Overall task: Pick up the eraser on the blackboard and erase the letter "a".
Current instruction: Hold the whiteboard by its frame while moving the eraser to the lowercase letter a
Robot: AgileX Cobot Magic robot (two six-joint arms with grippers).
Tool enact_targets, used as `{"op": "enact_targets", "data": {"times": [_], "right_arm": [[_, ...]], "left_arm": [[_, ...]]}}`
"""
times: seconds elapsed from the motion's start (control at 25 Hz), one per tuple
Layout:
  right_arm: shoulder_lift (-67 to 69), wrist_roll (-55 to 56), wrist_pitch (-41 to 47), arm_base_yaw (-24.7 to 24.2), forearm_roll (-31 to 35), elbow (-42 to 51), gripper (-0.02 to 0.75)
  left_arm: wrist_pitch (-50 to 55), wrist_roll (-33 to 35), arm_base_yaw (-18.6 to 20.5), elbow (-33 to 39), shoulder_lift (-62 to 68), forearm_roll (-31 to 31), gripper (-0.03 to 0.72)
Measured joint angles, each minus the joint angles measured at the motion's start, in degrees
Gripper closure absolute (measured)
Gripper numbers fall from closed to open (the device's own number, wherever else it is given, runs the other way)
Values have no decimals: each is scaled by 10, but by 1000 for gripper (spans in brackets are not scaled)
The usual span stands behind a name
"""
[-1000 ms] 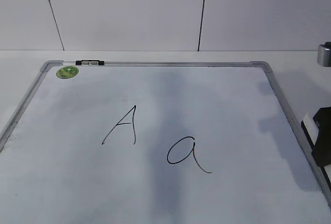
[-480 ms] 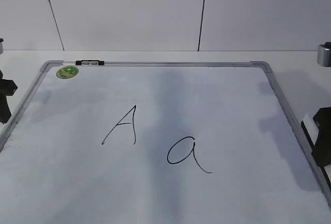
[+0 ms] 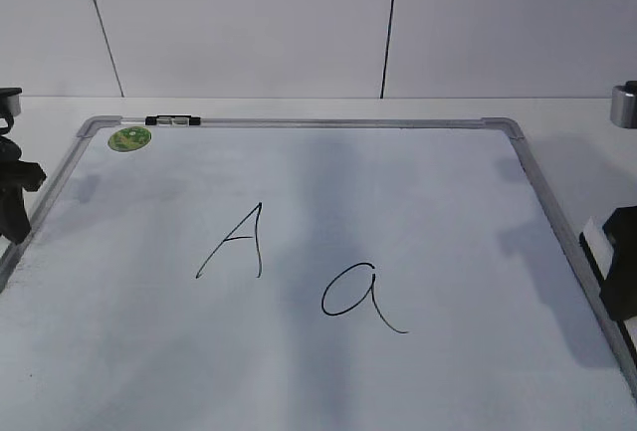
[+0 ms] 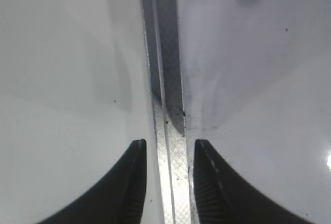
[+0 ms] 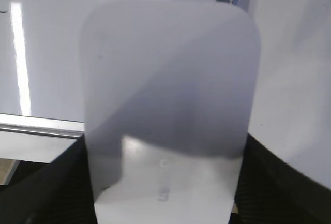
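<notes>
Already the right gripper (image 5: 165, 193) is clamped on the eraser (image 5: 168, 105) at the desk's right edge, a light, stiff, likely slick block best pinched across its sides, while the left gripper (image 4: 168, 182) hangs part-open, empty

The left hand (image 4: 166, 182) hangs at the left edge with its fingers (image 4: 132, 188) parted, while the right hand (image 5: 165, 182) at the right edge is clamped on the eraser (image 5: 168, 105).
</notes>
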Motion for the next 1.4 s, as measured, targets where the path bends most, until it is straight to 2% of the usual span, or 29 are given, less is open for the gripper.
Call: {"op": "enact_targets", "data": {"times": [0.6,0.68,0.88,1.4], "right_arm": [[0,-4,0,0,0,0,179],[0,-4,0,0,0,0,178],[0,-4,0,0,1,0,179],[0,-11,0,0,4,0,179]], "left_arm": [[-18,0,0,0,25,0,462],[-19,0,0,0,25,0,484],[-20,0,0,-2,30,1,620],[-16,0,0,-6,32,0,634]]}}
